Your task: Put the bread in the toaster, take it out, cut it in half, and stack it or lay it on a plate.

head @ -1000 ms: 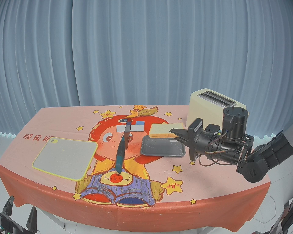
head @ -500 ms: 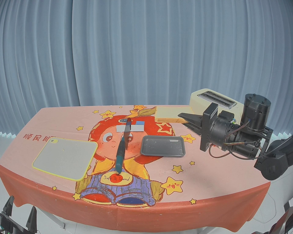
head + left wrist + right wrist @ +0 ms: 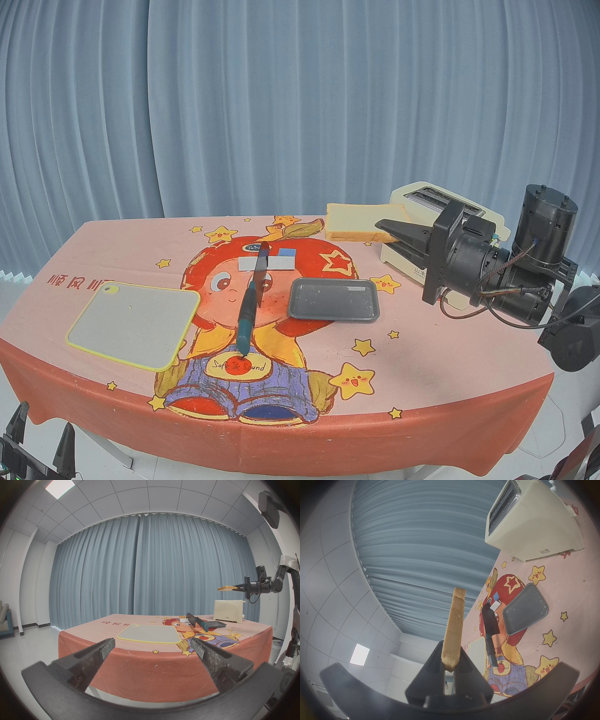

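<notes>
A slice of bread (image 3: 358,222) hangs flat in the air, left of the cream toaster (image 3: 405,257) and about level with its top. My right gripper (image 3: 389,231) is shut on the slice's edge. In the right wrist view the bread (image 3: 455,627) stands edge-on between the fingers (image 3: 435,664), with the toaster (image 3: 537,527) and its slots beyond. A grey plate (image 3: 334,300) lies at the table's middle with nothing on it. My left gripper (image 3: 153,650) is open, above table height, in front of the table's left corner.
A knife (image 3: 250,300) with a teal handle lies left of the plate. A yellow-rimmed cutting board (image 3: 134,324) lies at the front left of the table. A blue curtain hangs behind the table.
My right gripper has carried the bread up from just behind the plate and to the right, to beside the toaster's top. The left gripper has not moved.
</notes>
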